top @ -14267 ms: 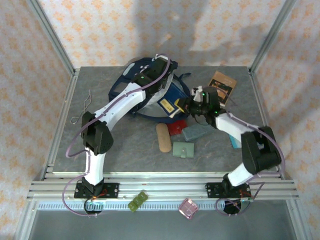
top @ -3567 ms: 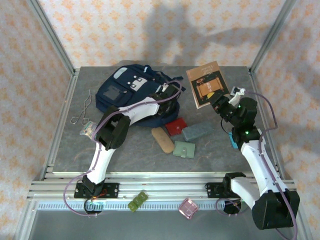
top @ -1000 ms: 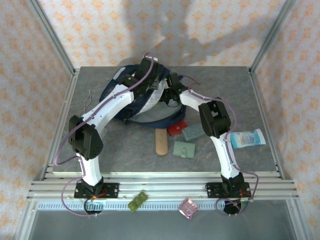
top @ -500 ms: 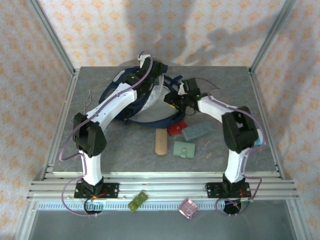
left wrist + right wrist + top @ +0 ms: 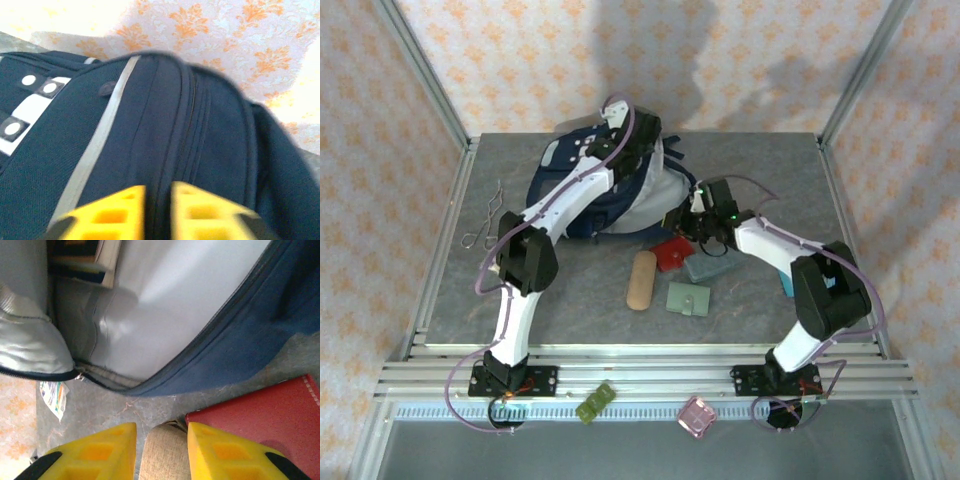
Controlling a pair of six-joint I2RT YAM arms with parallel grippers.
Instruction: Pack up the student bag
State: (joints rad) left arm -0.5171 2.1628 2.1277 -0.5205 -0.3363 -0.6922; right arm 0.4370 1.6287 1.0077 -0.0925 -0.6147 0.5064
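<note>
The student bag (image 5: 582, 190), navy with a grey stripe, lies at the back of the table with its mouth gaping toward the right, pale grey lining (image 5: 658, 196) showing. My left gripper (image 5: 632, 135) holds the bag's flap raised; its yellow fingers (image 5: 115, 210) stand a narrow gap apart, and the navy seams run on through that gap. My right gripper (image 5: 693, 222) is just outside the bag's open rim (image 5: 235, 345), open, above the table. A tan case (image 5: 162, 455) shows between its fingers, lying below, apart from them. A book (image 5: 95, 252) sits inside the bag.
In front of the bag lie the tan case (image 5: 641, 280), a red wallet (image 5: 672, 253), a grey-teal pouch (image 5: 706, 265) and a green wallet (image 5: 688, 298). A bent wire (image 5: 488, 215) lies at the left. A small printed packet (image 5: 53, 393) lies beside the bag.
My right gripper has drawn back out of the bag's mouth toward the red wallet. The left jaws still pinch the bag's flap and hold it raised.
</note>
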